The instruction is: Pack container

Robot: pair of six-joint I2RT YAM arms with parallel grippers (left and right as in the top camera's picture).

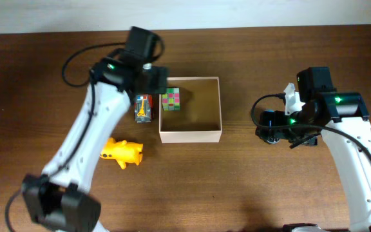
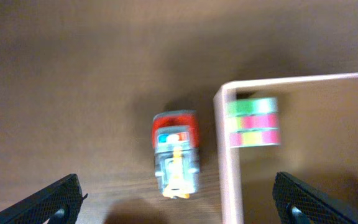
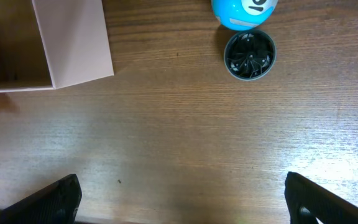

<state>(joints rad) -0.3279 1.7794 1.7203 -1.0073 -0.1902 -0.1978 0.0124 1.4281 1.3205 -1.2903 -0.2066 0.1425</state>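
The container point(image 1: 191, 135) is a square open box with white walls and a tan inside, at the table's middle. A multicoloured puzzle cube point(image 1: 171, 100) lies in its far left corner. A red and grey toy truck point(image 1: 143, 108) lies just outside its left wall. My left gripper point(image 1: 152, 80) hovers open and empty above the truck point(image 2: 175, 151) and the container's left wall point(image 2: 229, 180); the left wrist view shows its fingers point(image 2: 176, 205) spread wide and the cube point(image 2: 253, 122). My right gripper point(image 1: 272, 131) is open and empty over bare table point(image 3: 180, 186), right of the container's corner point(image 3: 79, 43).
A yellow toy animal point(image 1: 122, 152) lies on the table in front of the truck. In the right wrist view a blue ball point(image 3: 244, 12) and a dark round cup point(image 3: 249, 55) stand on the table ahead of the right gripper.
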